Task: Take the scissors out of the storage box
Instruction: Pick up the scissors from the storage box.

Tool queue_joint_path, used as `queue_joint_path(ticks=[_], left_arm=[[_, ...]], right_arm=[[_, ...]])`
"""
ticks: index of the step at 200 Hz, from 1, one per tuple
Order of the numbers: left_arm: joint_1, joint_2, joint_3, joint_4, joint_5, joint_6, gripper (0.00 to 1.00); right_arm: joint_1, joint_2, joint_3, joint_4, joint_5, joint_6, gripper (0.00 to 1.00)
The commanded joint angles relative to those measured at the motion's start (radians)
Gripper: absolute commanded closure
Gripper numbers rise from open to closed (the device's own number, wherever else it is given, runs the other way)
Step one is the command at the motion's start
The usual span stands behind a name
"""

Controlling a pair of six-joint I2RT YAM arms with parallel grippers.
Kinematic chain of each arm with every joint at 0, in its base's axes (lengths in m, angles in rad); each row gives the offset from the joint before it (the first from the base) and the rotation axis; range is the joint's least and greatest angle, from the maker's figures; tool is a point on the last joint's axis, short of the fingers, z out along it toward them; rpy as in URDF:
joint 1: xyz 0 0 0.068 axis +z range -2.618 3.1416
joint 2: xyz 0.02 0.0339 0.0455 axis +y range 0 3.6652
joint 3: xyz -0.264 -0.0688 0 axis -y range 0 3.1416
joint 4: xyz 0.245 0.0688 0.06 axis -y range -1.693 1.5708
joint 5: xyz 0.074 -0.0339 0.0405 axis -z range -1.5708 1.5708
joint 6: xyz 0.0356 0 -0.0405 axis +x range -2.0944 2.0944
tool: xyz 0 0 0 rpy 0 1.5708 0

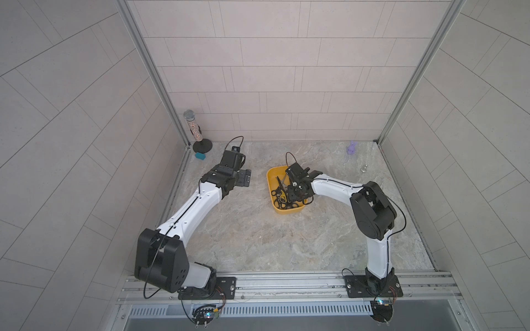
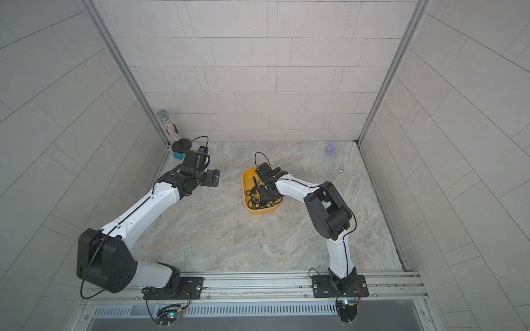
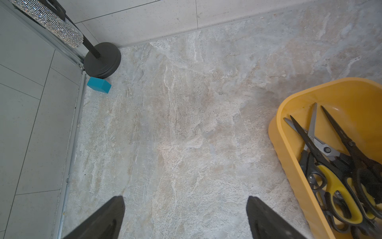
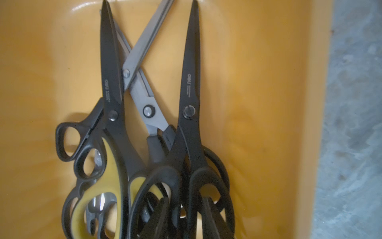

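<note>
Right fingers: straddling handle of black scissors, yellow box beneath; grip I cannot confirm. Left fingers: spread, empty. I'd squeeze firmly, lift straight, slowly, against tangling.

From above, the right hand covers much of the scissors in the storage box. In the right wrist view its blurred fingertips sit among handle loops cut off at the frame's edge; whether they grip cannot be told. A small silvery object is too tiny to identify.
</note>
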Motion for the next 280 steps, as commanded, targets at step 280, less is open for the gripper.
queue_joint_path(ticks=[280], left_arm=[[0.006, -0.024, -0.02, 0.033, -0.028, -0.032, 0.0]], right_arm=[[-0.005, -0.144, 0.022, -0.012, 0.064, 0.002, 1.0]])
